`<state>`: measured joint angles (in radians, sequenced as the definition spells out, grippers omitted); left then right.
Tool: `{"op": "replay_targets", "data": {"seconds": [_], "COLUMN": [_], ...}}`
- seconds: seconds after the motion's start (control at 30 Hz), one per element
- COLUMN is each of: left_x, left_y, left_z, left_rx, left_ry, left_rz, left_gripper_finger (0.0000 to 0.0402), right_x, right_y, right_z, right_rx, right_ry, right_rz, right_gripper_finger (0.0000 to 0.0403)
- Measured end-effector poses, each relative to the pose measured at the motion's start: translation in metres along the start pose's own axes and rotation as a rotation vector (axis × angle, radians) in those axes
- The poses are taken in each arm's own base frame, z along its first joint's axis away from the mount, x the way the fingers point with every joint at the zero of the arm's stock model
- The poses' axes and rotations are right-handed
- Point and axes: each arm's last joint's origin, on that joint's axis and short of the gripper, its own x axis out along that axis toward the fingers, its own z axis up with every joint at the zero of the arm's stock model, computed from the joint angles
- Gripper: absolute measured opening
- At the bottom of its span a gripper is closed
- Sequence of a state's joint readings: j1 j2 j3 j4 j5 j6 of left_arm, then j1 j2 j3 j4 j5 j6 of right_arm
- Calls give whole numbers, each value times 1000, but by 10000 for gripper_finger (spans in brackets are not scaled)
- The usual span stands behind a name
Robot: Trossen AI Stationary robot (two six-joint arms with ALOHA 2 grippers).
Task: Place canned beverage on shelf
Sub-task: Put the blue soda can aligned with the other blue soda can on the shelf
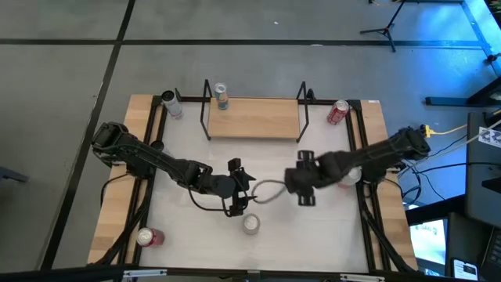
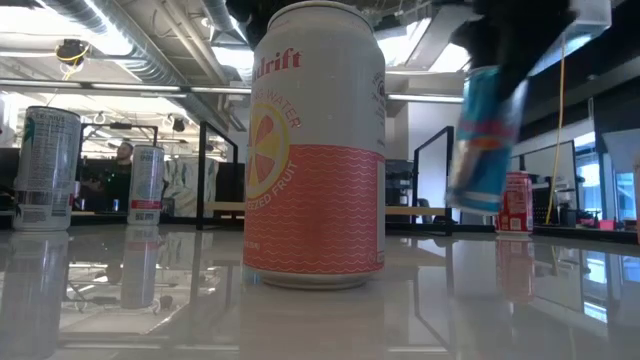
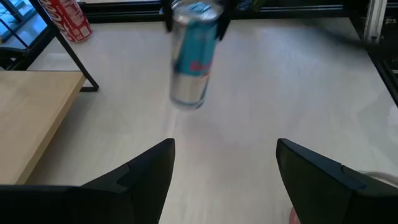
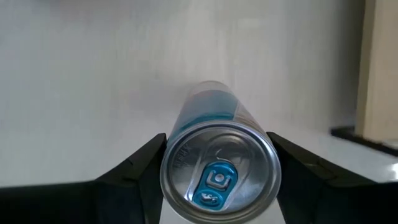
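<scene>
My right gripper hangs over the table's middle, shut on a slim blue and silver can, whose top faces the right wrist camera. The light-wood shelf stands at the table's far side, with one can upright at its left end. My left gripper is open over the table's middle with nothing between its fingers. It faces the held can. A white and coral can stands upright on the table just nearer than the left gripper. My right gripper pinches the blue can between its two fingers, one on each side of its upper end, just under the top rim. The fingers come from above, pointing steeply down. The can hangs below them, tilted, lifted clear of the table.
A silver can stands left of the shelf and a red can right of it. Another red can stands at the near left. Black frame rails run along the table's sides. Bare white tabletop lies between the grippers and the shelf.
</scene>
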<state>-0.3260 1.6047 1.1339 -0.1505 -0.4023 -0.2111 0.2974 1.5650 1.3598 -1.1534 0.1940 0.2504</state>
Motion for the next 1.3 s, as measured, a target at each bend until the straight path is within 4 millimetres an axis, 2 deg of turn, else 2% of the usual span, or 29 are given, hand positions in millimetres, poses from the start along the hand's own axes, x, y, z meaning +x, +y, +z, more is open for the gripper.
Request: {"op": "replay_targets", "data": {"seconds": [0.13, 0.33, 0.53, 0.8, 0.9, 1.0, 1.1, 1.23, 1.3], "left_x": [1, 5, 8, 8, 9, 10, 12, 22, 32], "left_y": [0, 2, 3, 3, 3, 5, 10, 17, 20], "left_z": [-6, -19, -30, -33, -31, -28, -25, -20, -19], "left_rx": [-14, -25, -24, -25, -32, -53, -74, -97, -103], "left_ry": [14, 44, 53, 61, 43, 19, 5, -56, -79], "left_rz": [2, 10, 13, 16, 14, -2, -1, -6, -46], "left_gripper_finger": [270, 270, 270, 270, 270, 270, 270, 270, 270], "right_x": [14, 29, 44, 43, 31, 7, -20, -55, -71], "right_y": [-17, -31, -33, -32, -33, -31, -26, -19, -12], "right_z": [13, 22, 30, 35, 34, 27, 18, -7, -24], "right_rx": [1, -16, -32, -70, -69, -56, -55, -12, 31], "right_ry": [-4, 11, 13, -46, -27, -13, -87, -160, -215], "right_rz": [55, 94, 91, 94, 94, 91, 84, 90, 75], "right_gripper_finger": [220, 229, 242, 275, 280, 281, 279, 280, 280]}}
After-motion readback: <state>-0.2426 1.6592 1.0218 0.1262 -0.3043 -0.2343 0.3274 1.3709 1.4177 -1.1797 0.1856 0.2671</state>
